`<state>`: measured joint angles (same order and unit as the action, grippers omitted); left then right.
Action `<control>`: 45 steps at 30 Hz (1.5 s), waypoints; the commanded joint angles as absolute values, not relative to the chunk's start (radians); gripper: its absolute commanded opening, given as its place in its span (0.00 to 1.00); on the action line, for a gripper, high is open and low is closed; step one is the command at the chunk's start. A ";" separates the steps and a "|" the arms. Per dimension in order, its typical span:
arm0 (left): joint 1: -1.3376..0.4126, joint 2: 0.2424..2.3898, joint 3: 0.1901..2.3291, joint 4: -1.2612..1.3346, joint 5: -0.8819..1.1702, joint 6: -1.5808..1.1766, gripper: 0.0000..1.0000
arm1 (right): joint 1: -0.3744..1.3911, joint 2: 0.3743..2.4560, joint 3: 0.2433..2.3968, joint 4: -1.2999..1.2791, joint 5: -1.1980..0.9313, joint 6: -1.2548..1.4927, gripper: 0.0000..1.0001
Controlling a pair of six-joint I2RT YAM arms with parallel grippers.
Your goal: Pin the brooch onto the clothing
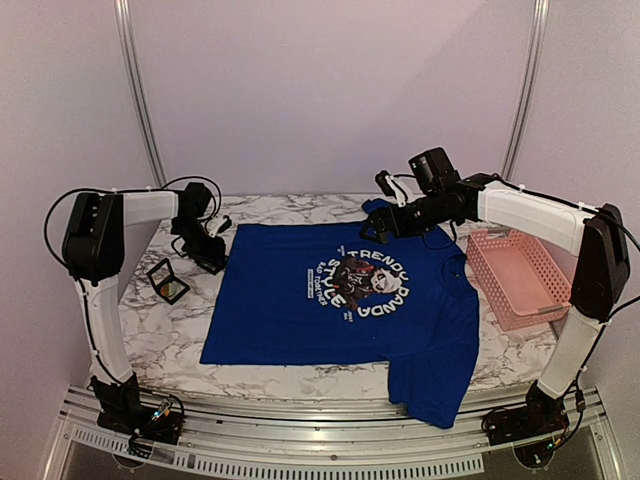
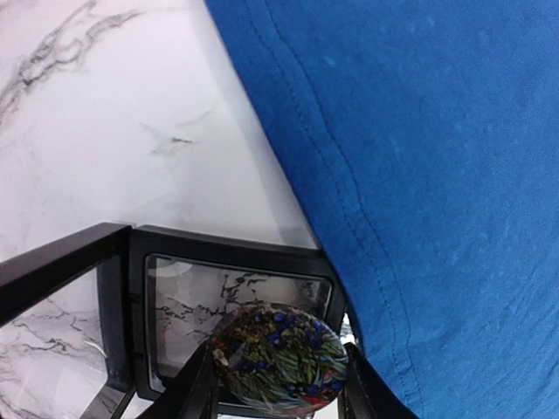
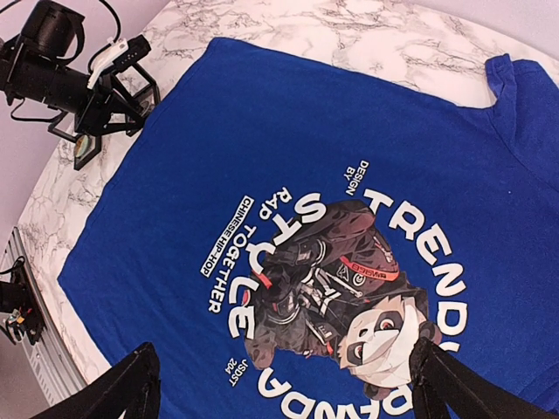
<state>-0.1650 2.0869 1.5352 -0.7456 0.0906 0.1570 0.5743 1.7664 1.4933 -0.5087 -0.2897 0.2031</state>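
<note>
The brooch (image 2: 279,358) is a small round ornament, dark with green, blue and gold glints. My left gripper (image 2: 278,351) is shut on it, one finger on each side, just above a small black box (image 2: 236,253) at the shirt's hem. The blue T-shirt (image 1: 330,300) lies flat with its white lettering and panda print (image 3: 349,279) facing up. In the top view my left gripper (image 1: 205,248) is at the shirt's left edge. My right gripper (image 3: 284,349) is open and empty above the print. In the top view it (image 1: 385,228) hovers by the far sleeve.
A second open black box (image 1: 168,280) lies on the marble table (image 1: 170,340) left of the shirt. A pink basket (image 1: 520,275) stands at the right. The shirt's lower right corner hangs over the table's near edge. My left arm (image 3: 61,74) shows in the right wrist view.
</note>
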 commanded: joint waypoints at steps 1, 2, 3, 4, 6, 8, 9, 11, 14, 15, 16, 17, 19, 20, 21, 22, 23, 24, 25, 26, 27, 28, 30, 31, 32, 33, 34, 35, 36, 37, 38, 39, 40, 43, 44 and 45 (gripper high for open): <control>-0.159 2.045 1.519 -0.769 0.130 0.185 0.28 | 0.581 1.753 1.504 -0.525 -0.291 0.200 0.98; -0.160 2.042 1.520 -0.773 0.132 0.188 0.27 | 0.580 1.752 1.504 -0.526 -0.289 0.198 0.98; -0.160 2.036 1.521 -0.777 0.131 0.190 0.27 | 0.580 1.752 1.505 -0.528 -0.290 0.198 0.98; -0.160 2.032 1.522 -0.780 0.131 0.191 0.27 | 0.580 1.752 1.505 -0.528 -0.290 0.199 0.98; -0.159 2.021 1.523 -0.787 0.135 0.193 0.27 | 0.580 1.752 1.505 -0.530 -0.292 0.199 0.98; -0.160 2.009 1.525 -0.795 0.143 0.195 0.25 | 0.580 1.753 1.506 -0.532 -0.293 0.199 0.98; -0.160 2.000 1.526 -0.800 0.148 0.198 0.24 | 0.582 1.752 1.506 -0.532 -0.294 0.199 0.98; -0.160 1.979 1.529 -0.810 0.161 0.204 0.22 | 0.582 1.747 1.509 -0.534 -0.292 0.199 0.98; -0.161 1.939 1.535 -0.836 0.189 0.222 0.21 | 0.582 1.736 1.510 -0.530 -0.296 0.204 0.98; -0.162 1.925 1.538 -0.846 0.198 0.229 0.20 | 0.582 1.733 1.511 -0.527 -0.296 0.205 0.98; -0.165 1.911 1.544 -0.861 0.208 0.236 0.20 | 0.582 1.728 1.513 -0.524 -0.298 0.208 0.98; -0.167 1.897 1.551 -0.876 0.215 0.241 0.19 | 0.583 1.724 1.518 -0.523 -0.300 0.215 0.98; -0.175 1.863 1.573 -0.916 0.233 0.249 0.19 | 0.582 1.721 1.536 -0.522 -0.317 0.235 0.98; -0.185 1.846 1.588 -0.937 0.238 0.257 0.18 | 0.581 1.720 1.547 -0.522 -0.331 0.245 0.98; -0.197 1.824 1.602 -0.960 0.239 0.267 0.18 | 0.583 1.718 1.560 -0.520 -0.346 0.268 0.98; -0.214 1.801 1.617 -0.982 0.238 0.278 0.18 | 0.585 1.717 1.573 -0.515 -0.360 0.282 0.97; -0.244 1.767 1.638 -1.006 0.233 0.296 0.18 | 0.588 1.715 1.584 -0.504 -0.374 0.305 0.97; -0.261 1.739 1.646 -1.028 0.219 0.313 0.18 | 0.592 1.713 1.592 -0.487 -0.395 0.335 0.96; -0.294 1.710 1.664 -1.045 0.198 0.333 0.18 | 0.596 1.706 1.596 -0.469 -0.417 0.353 0.96; -0.326 1.681 1.676 -1.063 0.164 0.357 0.18 | 0.601 1.700 1.598 -0.448 -0.437 0.377 0.95; -0.381 1.651 1.687 -1.082 0.127 0.384 0.18 | 0.605 1.695 1.600 -0.432 -0.454 0.393 0.95; -0.423 1.624 1.700 -1.103 0.085 0.417 0.18 | 0.611 1.685 1.602 -0.416 -0.466 0.415 0.95; -0.509 1.571 1.725 -1.144 -0.013 0.478 0.18 | 0.626 1.675 1.605 -0.394 -0.475 0.439 0.94; -0.551 1.548 1.738 -1.165 -0.074 0.512 0.18 | 0.634 1.672 1.607 -0.387 -0.480 0.448 0.94; -0.592 1.526 1.748 -1.183 -0.131 0.545 0.18 | 0.645 1.665 1.608 -0.380 -0.485 0.452 0.94; -0.636 1.504 1.754 -1.194 -0.202 0.580 0.18 | 0.658 1.662 1.609 -0.372 -0.491 0.455 0.93; -0.675 1.481 1.754 -1.199 -0.274 0.618 0.18 | 0.673 1.659 1.611 -0.367 -0.499 0.455 0.93; -0.724 1.460 1.748 -1.198 -0.343 0.658 0.18 | 0.691 1.655 1.613 -0.361 -0.508 0.448 0.93; -0.775 1.437 1.732 -1.183 -0.425 0.703 0.17 | 0.710 1.652 1.614 -0.353 -0.517 0.442 0.93; -0.831 1.410 1.705 -1.152 -0.539 0.772 0.17 | 0.739 1.648 1.613 -0.346 -0.522 0.431 0.93; -0.893 1.381 1.660 -1.068 -0.615 0.835 0.17 | 0.761 1.644 1.612 -0.339 -0.523 0.411 0.92; -0.948 1.344 1.610 -0.974 -0.686 0.911 0.17 | 0.783 1.638 1.611 -0.330 -0.521 0.401 0.92; -1.004 1.309 1.550 -0.876 -0.735 0.985 0.16 | 0.802 1.633 1.608 -0.321 -0.521 0.386 0.91; -1.118 1.241 1.402 -0.580 -0.803 1.177 0.14 | 0.842 1.612 1.579 -0.252 -0.580 0.372 0.86; -1.143 1.231 1.374 -0.522 -0.808 1.208 0.14 | 0.843 1.604 1.555 -0.190 -0.617 0.390 0.84; -1.165 1.228 1.355 -0.485 -0.812 1.223 0.14 | 0.843 1.597 1.536 -0.152 -0.657 0.417 0.82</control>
<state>-1.0760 1.2545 1.4548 -0.8188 -0.6319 0.9688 0.8261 1.6573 1.5864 -0.3145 -0.5301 0.3981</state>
